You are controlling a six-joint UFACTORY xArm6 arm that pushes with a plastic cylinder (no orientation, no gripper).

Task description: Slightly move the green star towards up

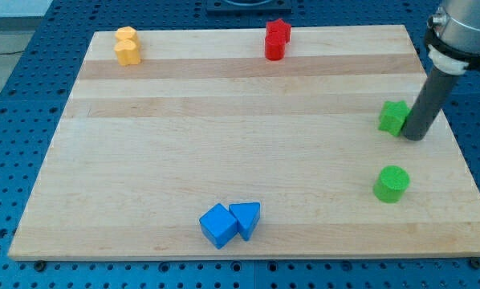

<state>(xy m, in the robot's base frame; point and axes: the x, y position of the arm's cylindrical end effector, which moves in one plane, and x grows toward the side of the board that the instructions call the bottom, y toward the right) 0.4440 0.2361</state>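
Observation:
The green star [393, 117] lies near the board's right edge, partly hidden by the rod. My tip [414, 136] rests on the board just right of the star and slightly below it, touching it or nearly so. A green cylinder [392, 184] stands below the star, apart from the tip.
Two red blocks [277, 39] sit together at the view's top centre. Two yellow blocks [128, 46] sit at the top left. A blue cube [217, 225] and a blue triangle [246, 218] touch near the bottom centre. The wooden board [224, 128] ends just right of the tip.

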